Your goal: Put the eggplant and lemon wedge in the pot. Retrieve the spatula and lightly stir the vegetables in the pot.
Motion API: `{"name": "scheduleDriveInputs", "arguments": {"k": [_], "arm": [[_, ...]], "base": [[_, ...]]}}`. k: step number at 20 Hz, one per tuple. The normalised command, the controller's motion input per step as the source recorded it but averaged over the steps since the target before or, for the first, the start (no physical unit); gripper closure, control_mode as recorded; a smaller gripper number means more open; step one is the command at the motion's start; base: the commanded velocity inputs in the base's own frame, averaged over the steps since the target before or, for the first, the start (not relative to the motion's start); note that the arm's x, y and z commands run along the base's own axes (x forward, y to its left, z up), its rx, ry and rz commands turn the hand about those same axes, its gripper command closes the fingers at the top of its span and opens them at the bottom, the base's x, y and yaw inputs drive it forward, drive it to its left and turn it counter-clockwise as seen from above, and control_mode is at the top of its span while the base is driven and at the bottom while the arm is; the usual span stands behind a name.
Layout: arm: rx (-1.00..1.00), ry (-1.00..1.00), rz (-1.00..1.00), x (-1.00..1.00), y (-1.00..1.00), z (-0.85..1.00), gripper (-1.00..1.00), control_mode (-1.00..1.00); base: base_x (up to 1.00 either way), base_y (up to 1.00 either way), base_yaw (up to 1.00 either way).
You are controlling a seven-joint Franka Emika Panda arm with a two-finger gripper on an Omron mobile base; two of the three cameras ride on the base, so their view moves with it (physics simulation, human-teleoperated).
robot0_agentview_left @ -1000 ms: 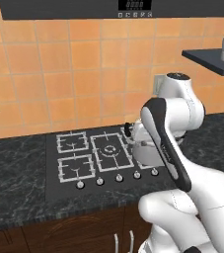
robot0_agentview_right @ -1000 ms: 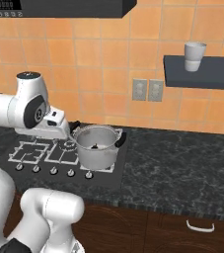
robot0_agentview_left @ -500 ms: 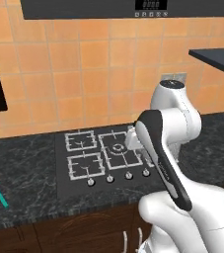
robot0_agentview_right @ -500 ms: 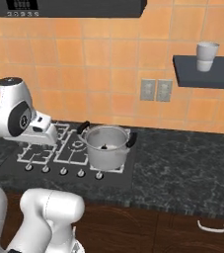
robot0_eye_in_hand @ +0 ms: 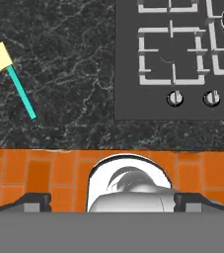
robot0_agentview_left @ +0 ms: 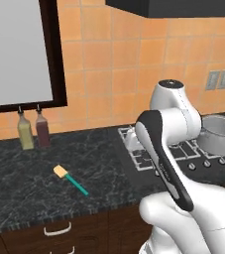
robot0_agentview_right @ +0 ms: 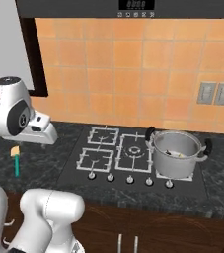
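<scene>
Steel pot: round, shiny, with black side handles; stands on the right-hand burner of the stove, seen also at the right edge of the left base view.
Pot contents: small dark and pale shapes lie inside; too small to identify.
Spatula: teal-green handle with a flat tan head; lies flat on the black stone counter, well to the left of the stove and apart from it. From the hand camera it appears at the upper left, head away from the stove.
Bottles: one yellowish and one dark red-brown stand upright side by side at the back of the counter, behind the spatula and left of the stove.
Gripper: fingertips sit at the two bottom corners of the hand view, spread wide, with nothing between them.
Arm: raised above the counter, left of the stove's front edge.
Stove knobs: along the front edge of the stove.
</scene>
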Motion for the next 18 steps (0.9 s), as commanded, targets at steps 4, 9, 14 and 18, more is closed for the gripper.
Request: {"name": "scheduleDriveInputs", "arguments": {"k": [4, 9, 14, 18], "arm": [[0.00, 0.04, 0.27, 0.37, 0.23, -0.06, -1.00, -1.00], [-0.02, 0.00, 0.70, 0.45, 0.00, -0.30, -1.00, -1.00], [-0.06, 0.00, 0.91, 0.18, 0.00, -0.39, -1.00, -1.00], [-0.08, 0.00, 0.98, 0.00, 0.00, -0.40, -1.00, -1.00]], "base": [[0.00, 0.00, 0.00], [0.00, 0.00, 0.00], [0.00, 0.00, 0.00], [0.00, 0.00, 0.00]]}}
